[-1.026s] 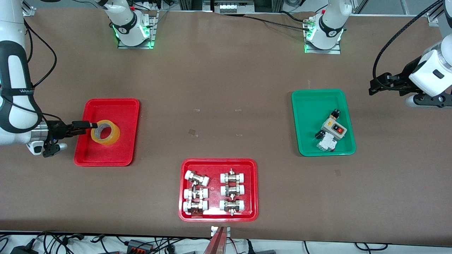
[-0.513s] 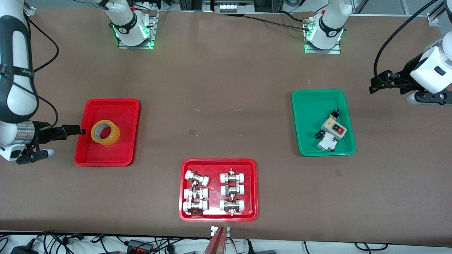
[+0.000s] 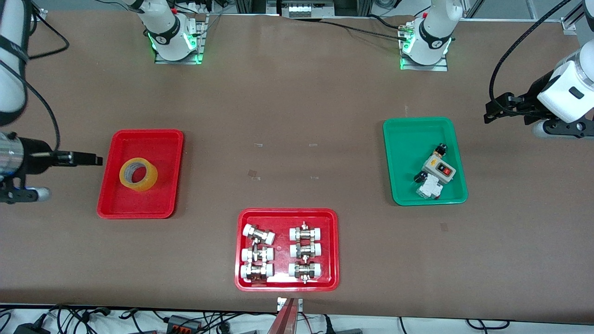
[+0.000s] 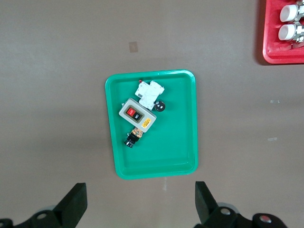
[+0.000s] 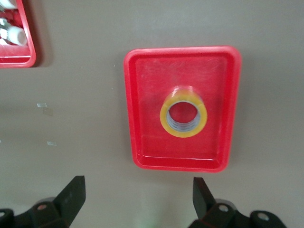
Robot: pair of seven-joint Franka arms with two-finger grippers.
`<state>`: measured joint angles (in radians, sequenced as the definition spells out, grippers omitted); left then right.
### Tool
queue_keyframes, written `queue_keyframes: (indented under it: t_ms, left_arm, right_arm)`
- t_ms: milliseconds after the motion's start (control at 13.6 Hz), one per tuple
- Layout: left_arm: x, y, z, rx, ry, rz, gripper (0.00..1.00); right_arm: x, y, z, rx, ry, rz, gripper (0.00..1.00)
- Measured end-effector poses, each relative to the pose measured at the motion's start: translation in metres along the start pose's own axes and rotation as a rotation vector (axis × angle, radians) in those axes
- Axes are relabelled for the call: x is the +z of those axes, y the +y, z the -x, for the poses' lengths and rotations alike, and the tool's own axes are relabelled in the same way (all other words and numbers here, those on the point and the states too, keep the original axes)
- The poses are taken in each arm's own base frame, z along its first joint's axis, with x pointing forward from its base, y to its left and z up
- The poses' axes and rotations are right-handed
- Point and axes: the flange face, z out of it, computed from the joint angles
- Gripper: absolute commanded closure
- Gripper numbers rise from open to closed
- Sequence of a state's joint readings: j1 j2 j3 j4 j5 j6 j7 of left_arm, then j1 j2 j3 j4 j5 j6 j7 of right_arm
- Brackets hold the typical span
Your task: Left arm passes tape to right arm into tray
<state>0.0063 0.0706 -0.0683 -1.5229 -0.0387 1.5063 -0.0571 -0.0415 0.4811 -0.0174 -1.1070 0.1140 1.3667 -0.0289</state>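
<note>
The yellow tape roll (image 3: 138, 174) lies flat on the floor of the shallow red tray (image 3: 158, 139) toward the right arm's end of the table; both also show in the right wrist view, tape (image 5: 183, 118) and tray (image 5: 142, 85). My right gripper (image 3: 95, 160) is open and empty, raised over the bare table just outside that tray's edge; in its wrist view its gripper (image 5: 137, 197) is apart from the tape. My left gripper (image 3: 489, 111) is open and empty, held over the table beside the green tray (image 3: 408, 139), and it waits; in its wrist view its gripper (image 4: 140, 202) has nothing between the fingers.
The green tray (image 4: 185, 118) holds a grey switch box (image 3: 438, 169) and small electrical parts. A wider red tray (image 3: 332, 250) with several white-capped metal fittings sits nearest the front camera at mid-table. Arm bases stand along the edge farthest from that camera.
My right gripper has let go of the tape and drawn back out of the red tray, rising. The tape stays in the tray. The left arm has barely moved.
</note>
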Motion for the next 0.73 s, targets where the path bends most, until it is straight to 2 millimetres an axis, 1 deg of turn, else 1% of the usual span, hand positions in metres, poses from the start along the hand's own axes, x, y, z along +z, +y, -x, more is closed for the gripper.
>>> queue_keyframes:
  t_ms: [73, 147, 293, 440, 513, 586, 733]
  left_arm:
    - [0.0, 0.0, 0.0, 0.0, 0.0, 0.0, 0.0]
    - [0.0, 0.0, 0.0, 0.0, 0.001, 0.0, 0.0]
    - [0.0, 0.0, 0.0, 0.0, 0.001, 0.0, 0.0]
    - [0.0, 0.001, 0.0, 0.002, 0.001, 0.0, 0.0]
    - [0.0, 0.001, 0.0, 0.002, 0.001, 0.001, 0.0]
    - [0.0, 0.001, 0.0, 0.003, 0.001, 0.001, 0.0]
    - [0.0, 0.001, 0.0, 0.003, 0.001, 0.001, 0.0]
  right_arm:
    - [-0.013, 0.0, 0.004, 0.001, 0.023, 0.013, 0.0]
    - [-0.021, 0.001, 0.006, 0.008, 0.041, 0.028, 0.0]
    - [-0.033, 0.005, 0.009, 0.033, 0.068, 0.091, 0.0]
    - [-0.046, -0.001, 0.008, 0.033, 0.141, 0.142, 0.0]
    - [-0.051, -0.005, 0.007, 0.029, 0.19, 0.151, 0.0]
    - [-0.054, -0.005, 0.008, 0.027, 0.235, 0.155, 0.0]
    - [-0.053, 0.008, 0.016, 0.042, 0.265, 0.154, 0.0]
